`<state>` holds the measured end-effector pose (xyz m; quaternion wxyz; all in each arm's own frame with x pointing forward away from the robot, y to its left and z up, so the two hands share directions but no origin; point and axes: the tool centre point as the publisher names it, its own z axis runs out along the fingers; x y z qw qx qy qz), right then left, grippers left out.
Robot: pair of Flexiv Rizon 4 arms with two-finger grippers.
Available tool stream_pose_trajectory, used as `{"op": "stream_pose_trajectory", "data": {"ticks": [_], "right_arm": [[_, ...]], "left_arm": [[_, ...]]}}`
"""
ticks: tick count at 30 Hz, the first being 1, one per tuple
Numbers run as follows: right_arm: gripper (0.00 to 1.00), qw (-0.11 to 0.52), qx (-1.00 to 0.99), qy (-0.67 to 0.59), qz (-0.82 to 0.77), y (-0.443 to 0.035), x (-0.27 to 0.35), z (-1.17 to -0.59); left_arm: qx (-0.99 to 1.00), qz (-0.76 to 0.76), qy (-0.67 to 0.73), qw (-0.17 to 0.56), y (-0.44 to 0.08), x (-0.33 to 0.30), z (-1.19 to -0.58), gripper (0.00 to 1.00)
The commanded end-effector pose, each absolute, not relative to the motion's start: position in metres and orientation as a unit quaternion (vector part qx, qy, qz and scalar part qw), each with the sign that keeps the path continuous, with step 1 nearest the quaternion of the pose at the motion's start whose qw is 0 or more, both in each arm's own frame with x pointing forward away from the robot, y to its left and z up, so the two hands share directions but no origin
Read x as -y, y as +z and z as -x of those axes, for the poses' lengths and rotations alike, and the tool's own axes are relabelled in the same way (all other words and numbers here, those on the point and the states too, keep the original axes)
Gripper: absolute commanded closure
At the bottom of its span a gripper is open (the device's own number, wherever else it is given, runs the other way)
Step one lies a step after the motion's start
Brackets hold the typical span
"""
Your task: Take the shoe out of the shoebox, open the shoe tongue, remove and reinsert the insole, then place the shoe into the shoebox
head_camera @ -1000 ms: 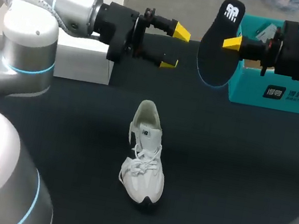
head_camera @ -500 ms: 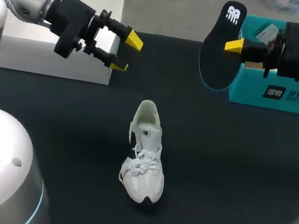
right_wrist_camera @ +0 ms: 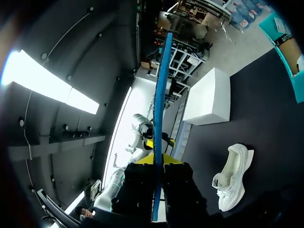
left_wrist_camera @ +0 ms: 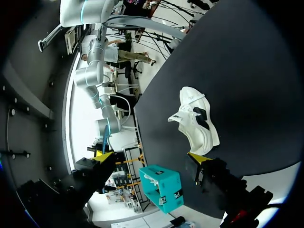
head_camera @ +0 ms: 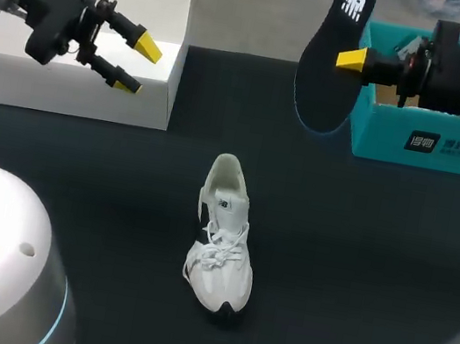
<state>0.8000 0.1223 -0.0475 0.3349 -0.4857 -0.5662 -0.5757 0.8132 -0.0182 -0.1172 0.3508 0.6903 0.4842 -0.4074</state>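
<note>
the insole (head_camera: 322,81) is out, clamped in the right end effector (head_camera: 343,60) beside the shoebox (head_camera: 431,141); the left end effector (head_camera: 139,64) hangs wide open and empty. the shoe (head_camera: 222,242) stands on the bench (head_camera: 359,248), so reinserting likely comes next: steer the insole toe-first into its opening

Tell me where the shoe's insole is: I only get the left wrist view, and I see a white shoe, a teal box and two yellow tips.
Observer: The right tool has it. The head view shows the dark insole held in the air beside the shoebox.
Operator: Is it gripped, or just resting there?
Observer: Gripped. In the right wrist view the insole runs edge-on through the tool, clamped from both sides.
Operator: Is it near the shoe?
Observer: No. It hangs apart from the shoe, which stands alone on the table.
</note>
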Motion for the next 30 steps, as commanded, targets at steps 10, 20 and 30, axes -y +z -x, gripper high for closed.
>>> {"op": "stream_pose_trajectory", "data": {"ticks": [10,20,30], "right_arm": [[1.0,0.311,0.582,-0.58,0.478,-0.035,-0.15,-0.791],[1.0,0.304,0.587,-0.577,0.479,-0.021,-0.169,-0.787],[1.0,0.231,0.622,-0.616,0.424,-0.019,-0.198,-0.8]], "left_arm": [[-0.475,-0.712,-0.396,0.332,-0.114,-0.038,-0.824,0.0],[-0.512,-0.702,-0.388,0.307,-0.123,-0.059,-0.835,0.0],[-0.512,-0.702,-0.388,0.307,-0.123,-0.059,-0.835,0.0]]}}
